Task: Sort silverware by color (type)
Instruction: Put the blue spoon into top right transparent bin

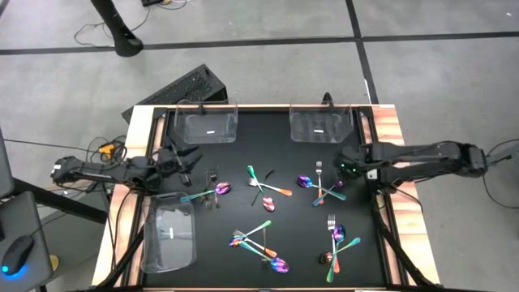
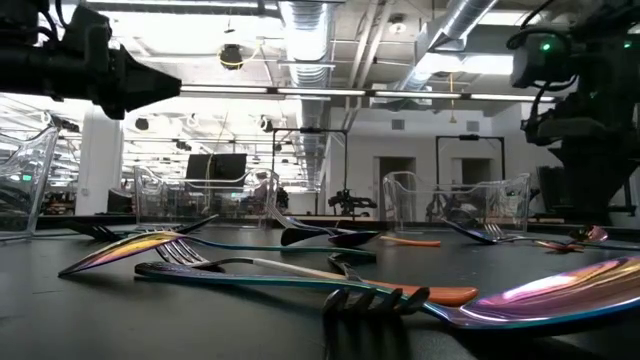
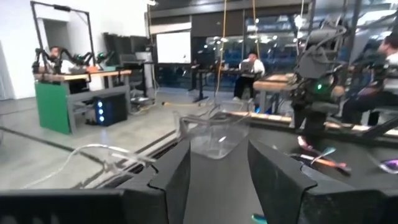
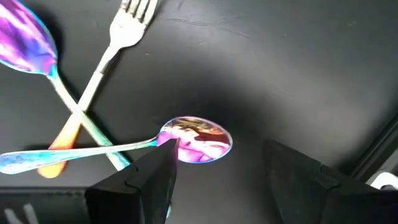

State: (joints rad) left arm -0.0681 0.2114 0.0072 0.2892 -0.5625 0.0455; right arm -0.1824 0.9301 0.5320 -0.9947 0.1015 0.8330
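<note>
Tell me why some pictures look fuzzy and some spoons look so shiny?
In the low view, the nearest spoon and fork sit so close that they blur, and ceiling lights glare behind. In the left wrist view, the room and the clear tray look soft. In the right wrist view, the rainbow spoon glints brightly against the dark table.

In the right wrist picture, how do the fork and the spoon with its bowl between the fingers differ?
The fork is pale silver at the tines, with an orange handle end; the spoon has an iridescent purple-pink bowl and a teal handle. The fork runs diagonally; the spoon lies nearly level. The fork lies farther from the open right gripper; the spoon's bowl sits between its fingers. Both lie flat on the black table, crossing at their handles.
</note>
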